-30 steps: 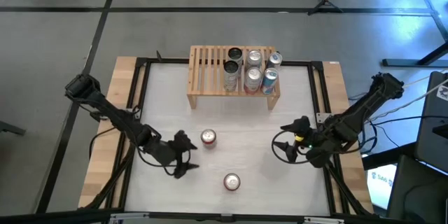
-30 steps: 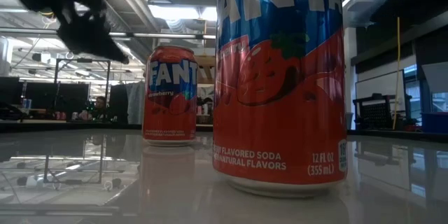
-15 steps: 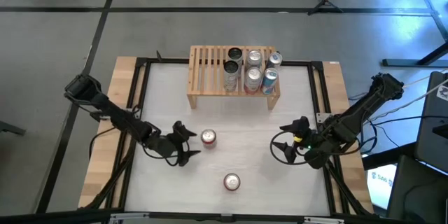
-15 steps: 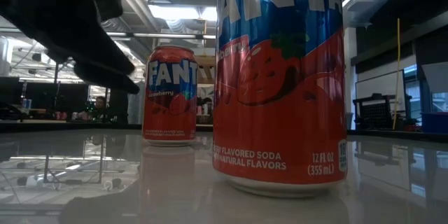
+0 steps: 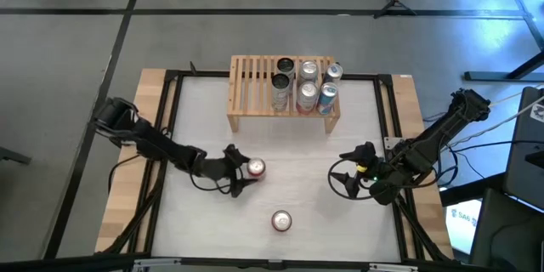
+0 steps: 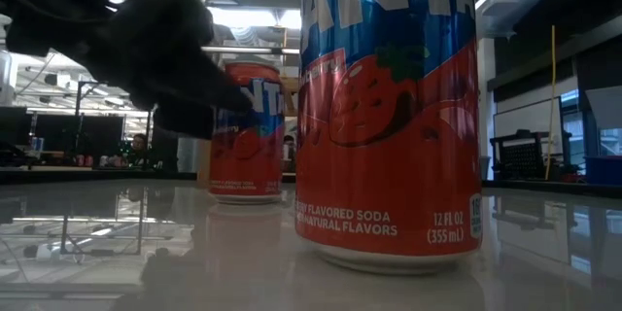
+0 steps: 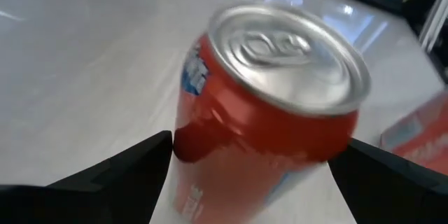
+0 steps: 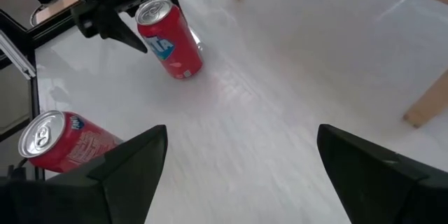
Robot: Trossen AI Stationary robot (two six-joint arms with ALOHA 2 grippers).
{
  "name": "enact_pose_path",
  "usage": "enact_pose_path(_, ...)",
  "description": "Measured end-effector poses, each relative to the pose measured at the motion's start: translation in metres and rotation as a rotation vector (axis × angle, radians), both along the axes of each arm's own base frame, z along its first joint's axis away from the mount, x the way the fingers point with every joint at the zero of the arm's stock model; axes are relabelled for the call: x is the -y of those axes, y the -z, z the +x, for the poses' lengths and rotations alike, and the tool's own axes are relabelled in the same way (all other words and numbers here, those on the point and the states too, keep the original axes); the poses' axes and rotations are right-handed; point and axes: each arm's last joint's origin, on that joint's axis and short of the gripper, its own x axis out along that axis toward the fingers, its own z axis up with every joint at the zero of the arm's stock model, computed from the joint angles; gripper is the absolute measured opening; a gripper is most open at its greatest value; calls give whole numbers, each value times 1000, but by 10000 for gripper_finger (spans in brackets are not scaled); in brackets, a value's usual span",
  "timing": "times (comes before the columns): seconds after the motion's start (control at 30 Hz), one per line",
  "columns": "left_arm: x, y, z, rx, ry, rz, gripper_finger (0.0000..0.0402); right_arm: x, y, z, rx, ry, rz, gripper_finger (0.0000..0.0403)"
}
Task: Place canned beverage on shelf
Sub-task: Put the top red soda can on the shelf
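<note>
A red soda can (image 5: 254, 167) stands upright on the white table near its middle. It also shows in the left wrist view (image 7: 273, 105), the low view (image 6: 255, 136) and the right wrist view (image 8: 168, 38). My left gripper (image 5: 239, 170) is open, with one finger on each side of this can. A second red can (image 5: 281, 220) stands nearer the front edge. The light-wood shelf (image 5: 246, 85) stands at the far side, with several cans (image 5: 306, 83) on its right part. My right gripper (image 5: 346, 174) is open and empty at the table's right. My left gripper comes at the can slanting down, from the table's left, with its fingers (image 7: 140, 164) beside the can's wall (image 7: 203, 140) about halfway up. I cannot tell whether the fingers touch the wall. The can stands upright on the table.
The left part of the shelf's slatted top (image 5: 251, 75) is bare. A black frame (image 5: 170, 119) runs along the table's edges. The front can (image 6: 389, 107) fills much of the low view.
My left gripper has gone toward the table's right and a little toward its far edge. It has reached the middle can, and its open fingers now stand on either side of it. In the low view the can has shifted slightly sideways. My right arm has kept still.
</note>
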Motion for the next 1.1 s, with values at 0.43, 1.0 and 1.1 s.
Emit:
enact_pose_path(0.43, -4, 1, 4, 34, -70, 0, 366, 0, 0, 0, -5, -6, 6, 360)
enact_pose_path(1.0, -7, -3, 10, 126, -139, -94, 366, -2, 0, 0, -17, -31, 28, 360)
enact_pose_path(1.1, -8, 3, 12, 98, -120, -35, 363, -2, 0, 1, -15, -37, 24, 360)
